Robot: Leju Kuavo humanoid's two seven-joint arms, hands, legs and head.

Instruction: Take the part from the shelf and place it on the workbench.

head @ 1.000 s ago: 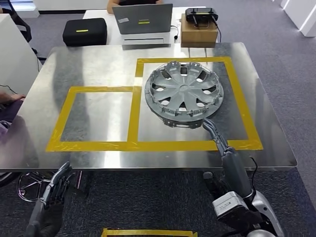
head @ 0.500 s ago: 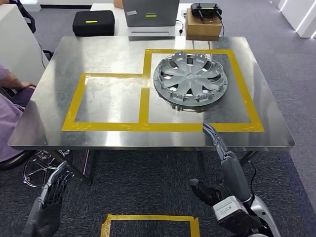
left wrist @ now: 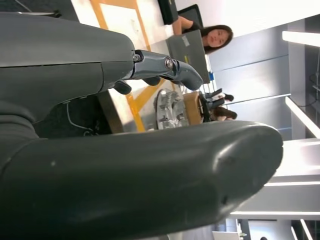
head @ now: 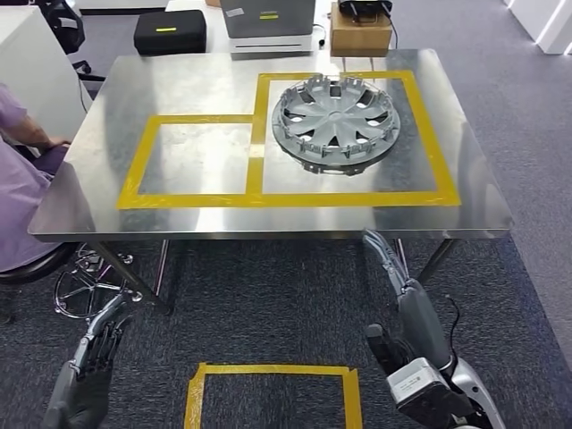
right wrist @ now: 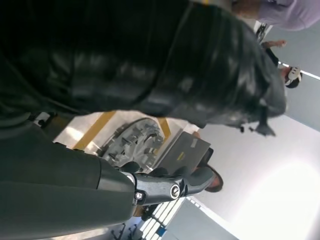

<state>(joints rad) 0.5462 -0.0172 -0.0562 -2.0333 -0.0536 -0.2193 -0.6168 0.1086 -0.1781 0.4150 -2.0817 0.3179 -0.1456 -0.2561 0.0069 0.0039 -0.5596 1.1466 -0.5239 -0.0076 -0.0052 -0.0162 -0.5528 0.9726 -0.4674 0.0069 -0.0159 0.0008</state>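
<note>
My right hand (head: 405, 299) hangs below the near edge of the worktop (head: 202, 80), fingers stretched out and apart, thumb off to the side, nothing in it. In the right wrist view the same hand (right wrist: 158, 187) shows a straight finger with only air around it. My left hand (head: 91, 362) hangs low on the other side over the grey carpet, fingers loosely extended and spread, also holding nothing; its wrist view shows a finger (left wrist: 166, 70) pointing out freely.

Ahead of both hands, well apart from them, I see the part, a silver wheel cover (head: 336, 122), lying flat on the steel worktop inside the right-hand square of yellow tape (head: 253, 198). The left-hand taped square is beside it, sharing one tape edge.

On the carpet between my hands lies another yellow tape outline (head: 273, 371). At the far side of the worktop I see a black case (head: 169, 31), a grey laptop (head: 268, 16) and a cardboard box (head: 360, 30) with a dark device on top. A person in a purple top (head: 17, 192) sits at the left edge, near a chair base (head: 84, 286).
</note>
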